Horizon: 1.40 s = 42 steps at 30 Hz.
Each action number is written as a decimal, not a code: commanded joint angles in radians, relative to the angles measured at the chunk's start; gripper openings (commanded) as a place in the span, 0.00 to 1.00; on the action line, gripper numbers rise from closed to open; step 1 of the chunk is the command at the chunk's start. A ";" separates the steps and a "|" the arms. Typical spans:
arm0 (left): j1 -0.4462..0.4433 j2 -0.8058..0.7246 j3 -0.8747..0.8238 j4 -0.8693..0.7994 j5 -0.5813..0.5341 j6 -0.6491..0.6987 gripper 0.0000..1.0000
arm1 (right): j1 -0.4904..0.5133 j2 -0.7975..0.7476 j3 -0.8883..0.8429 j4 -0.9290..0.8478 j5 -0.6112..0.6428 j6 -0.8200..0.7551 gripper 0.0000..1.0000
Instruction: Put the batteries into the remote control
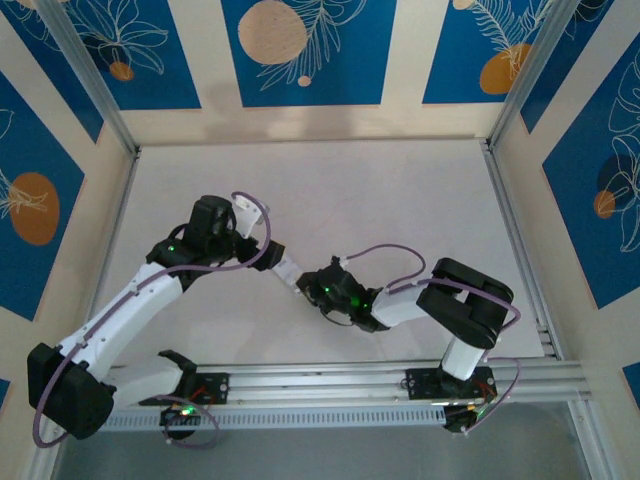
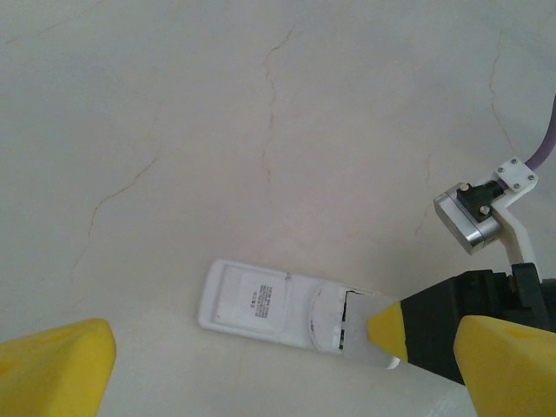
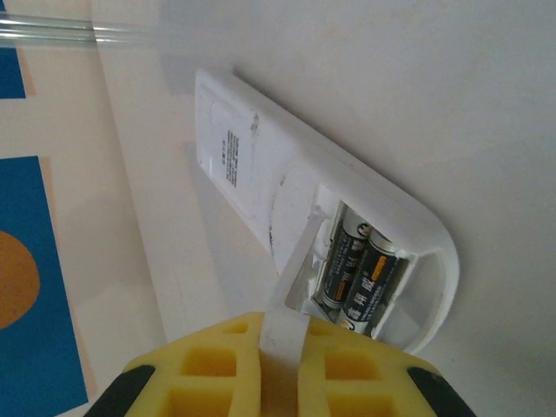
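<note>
The left tool is wide open with nothing in it, well above the counter, maybe ready to help. The remote control lies face down on the counter so its back hole shows, and both batteries sit side by side in there. The right tool pinches the thin white lid at that end, I think to close it.

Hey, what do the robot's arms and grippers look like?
The left arm and right arm have white links, black joints, small green lights and looping purple cables. The fingers are chunky yellow blocks with square recesses, mounted on black bodies.
</note>
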 commanded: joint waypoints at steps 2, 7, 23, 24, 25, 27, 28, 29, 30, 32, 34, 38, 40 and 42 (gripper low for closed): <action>0.006 0.006 -0.007 0.016 0.011 0.011 1.00 | -0.005 0.026 -0.032 -0.066 0.073 0.037 0.16; 0.007 0.007 -0.007 0.013 0.013 0.013 1.00 | -0.001 0.022 -0.050 -0.069 0.092 0.070 0.21; 0.006 0.008 -0.009 0.014 0.016 0.015 1.00 | -0.005 -0.101 -0.050 -0.244 0.083 0.013 0.53; 0.006 0.006 -0.009 0.014 0.015 0.014 1.00 | -0.006 -0.115 -0.054 -0.252 0.079 -0.001 0.54; 0.006 0.006 -0.010 0.013 0.016 0.014 1.00 | -0.008 -0.133 -0.056 -0.264 0.073 -0.026 0.54; 0.006 0.006 -0.010 0.016 0.019 0.013 1.00 | -0.014 -0.171 -0.049 -0.305 0.056 -0.083 0.54; 0.006 0.008 -0.012 0.017 0.020 0.012 1.00 | -0.015 -0.198 -0.042 -0.340 0.049 -0.119 0.54; 0.006 0.008 -0.012 0.017 0.021 0.011 1.00 | -0.016 -0.227 -0.032 -0.375 0.045 -0.176 0.54; 0.006 0.009 -0.011 0.016 0.023 0.012 1.00 | -0.016 -0.256 -0.016 -0.425 0.047 -0.242 0.54; 0.006 0.008 -0.012 0.015 0.022 0.011 1.00 | -0.017 -0.319 0.053 -0.599 0.062 -0.460 0.53; 0.006 0.006 -0.011 0.016 0.022 0.013 1.00 | -0.025 -0.332 0.151 -0.775 0.062 -0.696 0.53; 0.006 0.003 -0.008 0.008 0.014 0.021 1.00 | -0.069 -0.249 0.345 -1.082 -0.038 -1.092 0.54; 0.006 -0.004 -0.009 0.007 0.002 0.029 1.00 | -0.075 -0.180 0.396 -1.134 -0.052 -1.219 0.54; 0.006 -0.016 -0.014 0.010 -0.012 0.039 1.00 | -0.074 -0.120 0.418 -1.133 -0.024 -1.305 0.55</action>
